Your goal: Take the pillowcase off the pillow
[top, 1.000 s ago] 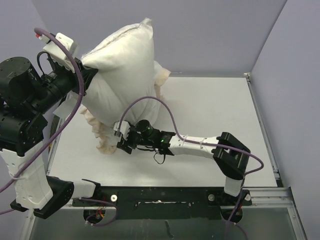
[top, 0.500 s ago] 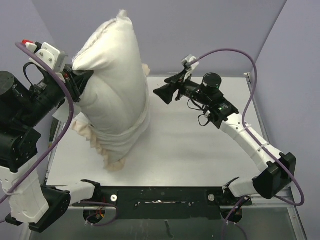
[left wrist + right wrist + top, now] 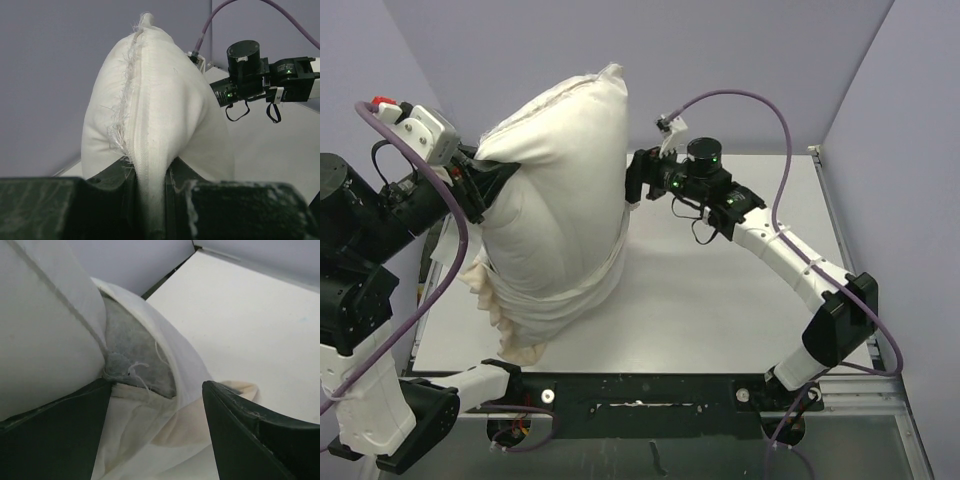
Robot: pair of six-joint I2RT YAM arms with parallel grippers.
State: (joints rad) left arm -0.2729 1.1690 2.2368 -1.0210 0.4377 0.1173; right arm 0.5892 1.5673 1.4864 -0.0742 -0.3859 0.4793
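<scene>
The left pincer (image 3: 478,182) clamps the top seam of the pillow (image 3: 560,160), holding it upright on the worktop (image 3: 720,300). The pillowcase (image 3: 555,295) wraps only the pillow's lower half, so it is partly off. The right pincer (image 3: 634,182), jaws apart, straddles the pillowcase's rim beside the pillow.

left tool (image 3: 150,200) raised high, jaws pinched tight; right tool (image 3: 155,430) stretched leftward, jaws parted wide.
</scene>
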